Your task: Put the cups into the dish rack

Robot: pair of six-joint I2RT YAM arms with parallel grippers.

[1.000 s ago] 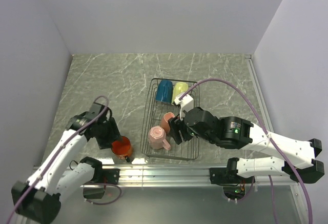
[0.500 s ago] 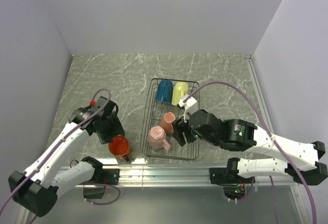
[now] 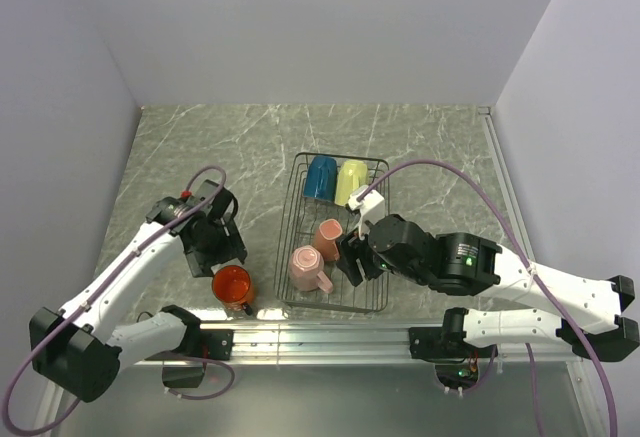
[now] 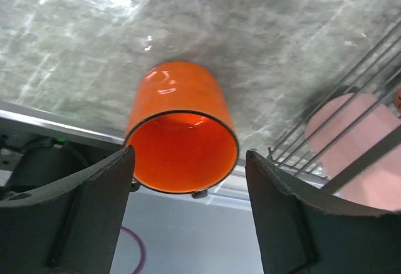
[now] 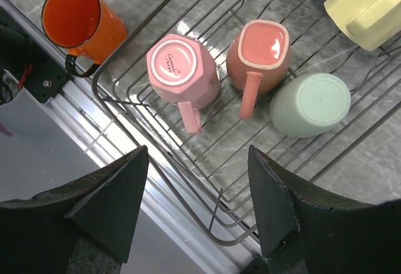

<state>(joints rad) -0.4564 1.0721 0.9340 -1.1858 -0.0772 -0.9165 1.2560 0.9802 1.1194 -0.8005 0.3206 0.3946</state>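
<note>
— Where was the orange mug [image 3: 232, 284] found?

— It was seen standing upright, mouth up, on the marble table [image 3: 200, 157]. It was outside the dish rack [image 3: 291, 219], just beside the rack's near left corner.

— Was it gripped?

— No contact could be made out. The left gripper [image 3: 228, 254] was poised above it with the jaws spread wide, one finger shown to each side of the rim in the wrist view.

— And the other cups?

— Five were counted inside the rack. The blue mug [image 3: 320, 177] and the pale yellow mug [image 3: 351, 181] were laid side by side at the far end. Nearer, one pink mug [image 5: 175, 67] was turned base up, and the second pink mug [image 5: 260, 45] showed its inside. The mint green mug [image 5: 310, 105] was set just beside the second, base towards the camera.

— The right gripper [image 3: 350, 257]?

— It was held over the rack's near half, jaws wide apart.
</note>
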